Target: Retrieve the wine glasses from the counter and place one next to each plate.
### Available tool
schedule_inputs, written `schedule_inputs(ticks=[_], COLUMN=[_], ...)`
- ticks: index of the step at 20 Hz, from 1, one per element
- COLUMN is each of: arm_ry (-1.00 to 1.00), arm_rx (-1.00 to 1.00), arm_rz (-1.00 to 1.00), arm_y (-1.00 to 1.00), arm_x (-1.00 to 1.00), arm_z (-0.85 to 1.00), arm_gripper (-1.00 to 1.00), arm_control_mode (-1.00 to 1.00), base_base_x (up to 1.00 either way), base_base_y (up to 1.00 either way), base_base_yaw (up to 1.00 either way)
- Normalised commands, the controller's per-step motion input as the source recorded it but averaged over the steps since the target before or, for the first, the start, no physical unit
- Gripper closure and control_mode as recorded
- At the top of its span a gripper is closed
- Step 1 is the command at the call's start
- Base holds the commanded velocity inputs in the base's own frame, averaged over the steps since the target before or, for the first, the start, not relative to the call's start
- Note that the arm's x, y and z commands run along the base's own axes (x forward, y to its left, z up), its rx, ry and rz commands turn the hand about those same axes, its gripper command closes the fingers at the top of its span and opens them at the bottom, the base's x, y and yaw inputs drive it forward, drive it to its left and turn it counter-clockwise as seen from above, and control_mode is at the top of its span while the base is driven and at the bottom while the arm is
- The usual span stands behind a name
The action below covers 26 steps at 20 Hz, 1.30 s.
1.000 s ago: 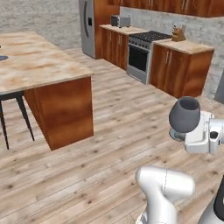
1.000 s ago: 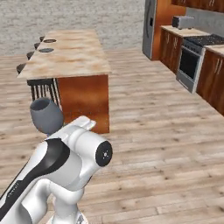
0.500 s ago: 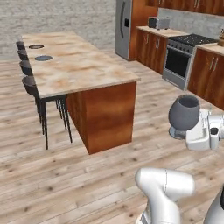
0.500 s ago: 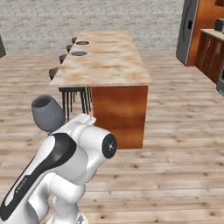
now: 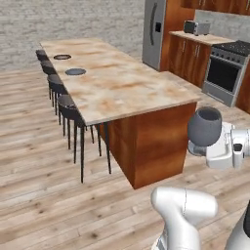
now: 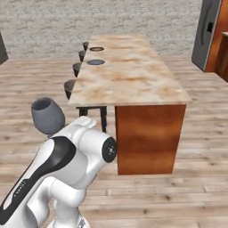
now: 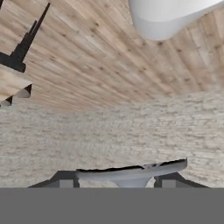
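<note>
On the left of the left base view a row of black stools (image 5: 68,105) stands tucked along the left side of the long beige stone-topped island with rust veining and reddish-brown wood sides (image 5: 122,83), which I'll call the bench. Two small round flat dark grey plates sit near its far end, one (image 5: 62,57) behind the other (image 5: 75,72), apart from each other and both close to the stool-side edge. Further right stand a tall grey steel fridge (image 5: 155,31), a small grey toaster (image 5: 197,27) on the back counter, and a steel oven range (image 5: 225,71).

At the right, in front of the bench's near end and above the pale wood plank floor (image 5: 44,195), I carry a grey translucent wide-bowled wine glass (image 5: 205,128), upright, mouth up. My hand (image 7: 117,183) pinches it low down: in the hand view the glass's round foot (image 7: 131,172) lies across between my two dark fingertips (image 7: 65,181).
</note>
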Motion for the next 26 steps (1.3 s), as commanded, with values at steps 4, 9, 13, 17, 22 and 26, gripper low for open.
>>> schedule_inputs(ticks=[4, 9, 13, 17, 22, 26], arm_ry=[0.00, 0.00, 0.00, 0.00, 0.00, 0.00], arm_rx=[0.00, 0.00, 0.00, 0.00, 0.00, 0.00], arm_rz=[0.00, 0.00, 0.00, 0.00, 0.00, 0.00], arm_y=[0.00, 0.00, 0.00, 0.00, 0.00, 0.00], arm_x=[0.00, 0.00, 0.00, 0.00, 0.00, 0.00], arm_z=[0.00, 0.00, 0.00, 0.00, 0.00, 0.00], arm_gripper=[1.00, 1.00, 1.00, 1.00, 1.00, 1.00], arm_control_mode=[1.00, 1.00, 1.00, 1.00, 1.00, 1.00], base_base_x=[1.00, 0.99, 1.00, 1.00, 1.00, 1.00], base_base_y=[1.00, 1.00, 1.00, 1.00, 1.00, 1.00], base_base_yaw=[-0.07, -0.13, -0.16, -0.25, -0.31, -0.44])
